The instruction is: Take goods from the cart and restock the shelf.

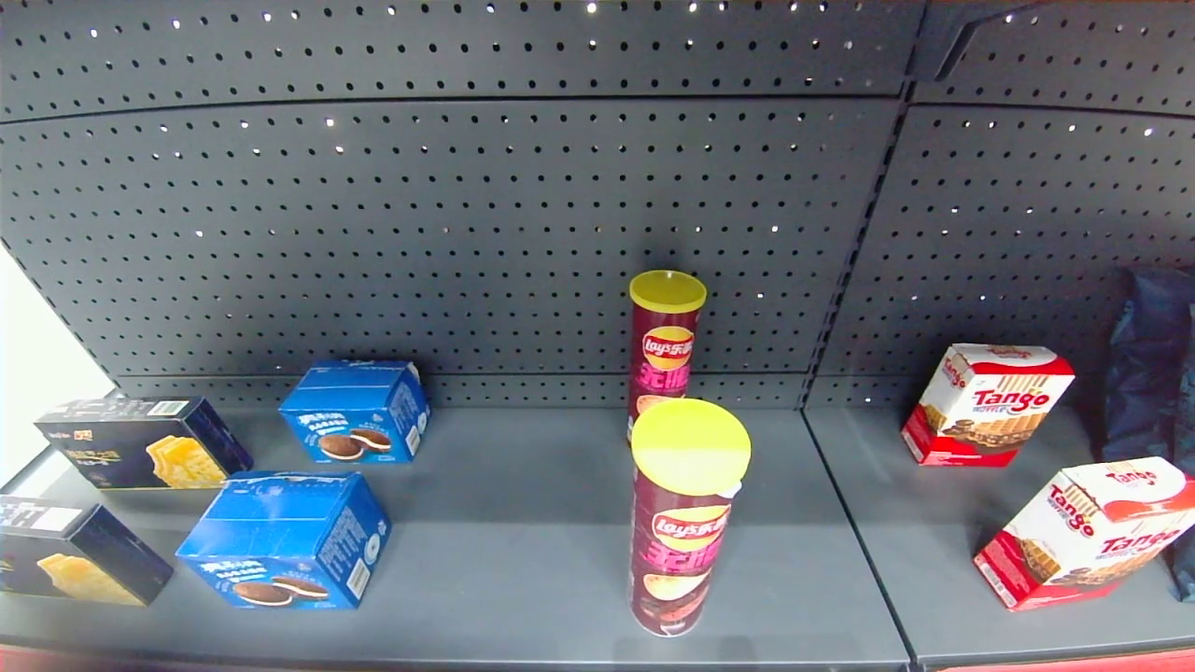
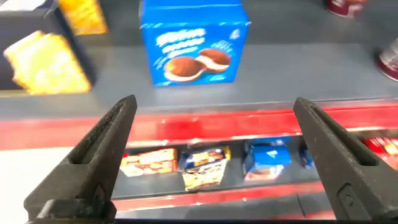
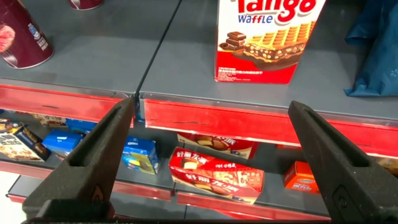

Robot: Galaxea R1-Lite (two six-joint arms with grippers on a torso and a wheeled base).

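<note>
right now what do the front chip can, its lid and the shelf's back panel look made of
The front chip can: likely printed paperboard tube, glossy wrap. Its yellow lid: probably plastic, smooth. The back panel: looks like painted metal, matte, punched holes.

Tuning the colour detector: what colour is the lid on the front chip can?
Yellow lid on the front chip can; it shows best in the head view.

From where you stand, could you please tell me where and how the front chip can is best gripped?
Probably grip the front chip can around its round body, mid-height, coming level from the front, a finger on each side. It stands upright with free sides, and a second can stands just behind it; the flat yellow lid offers little to pinch.
</note>
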